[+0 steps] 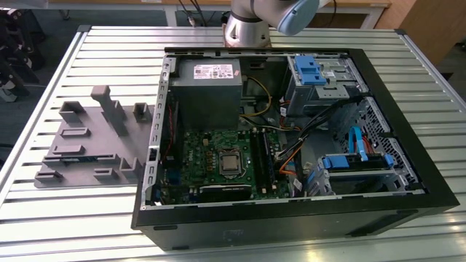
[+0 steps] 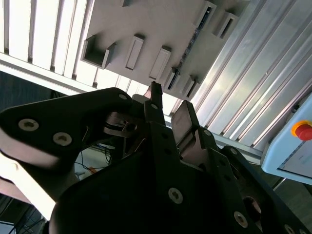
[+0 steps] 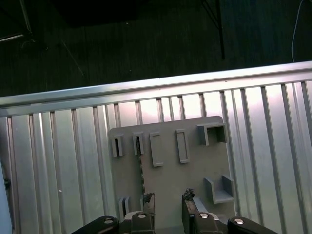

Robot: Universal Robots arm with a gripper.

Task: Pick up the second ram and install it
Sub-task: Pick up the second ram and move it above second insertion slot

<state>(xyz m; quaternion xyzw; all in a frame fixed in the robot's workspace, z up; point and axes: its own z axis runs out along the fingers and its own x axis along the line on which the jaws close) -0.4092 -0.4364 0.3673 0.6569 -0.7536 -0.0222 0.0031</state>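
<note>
Scanning the exterior view first: open computer case (image 1: 291,218) lies on its side on the slatted metal table (image 1: 109,43), green motherboard (image 1: 211,158) facing up, its long black slot rails (image 1: 262,158) running along the board's edge toward the exterior view's right. A grey fixture tray (image 1: 80,125) sits on the table at the exterior view's left, just beside the case. The second ram (image 1: 76,159) rests in that tray as a thin bluish strip standing on edge between small grey holders, near the tray's front. The arm (image 1: 246,27) rises behind the case at the far side of the table.

First wrist view: I look down on the tray (image 3: 165,180). The second ram (image 3: 142,170) appears edge-on, a narrow line seated in its holders. The gripper (image 3: 168,202) hangs above the tray with its fingertips (image 3: 148,199) spread apart, nothing between them; the ram lines up with one fingertip in the view, but lies well below it, not touching.

Second wrist view: dark gripper (image 2: 168,105) body in the foreground, fingertips (image 2: 156,95) parted and bare. Beyond them the tray (image 2: 146,19) and the second ram (image 2: 187,51), again edge-on in its holders. A red button (image 2: 303,130) sits on a pale box off the table's edge.
</note>
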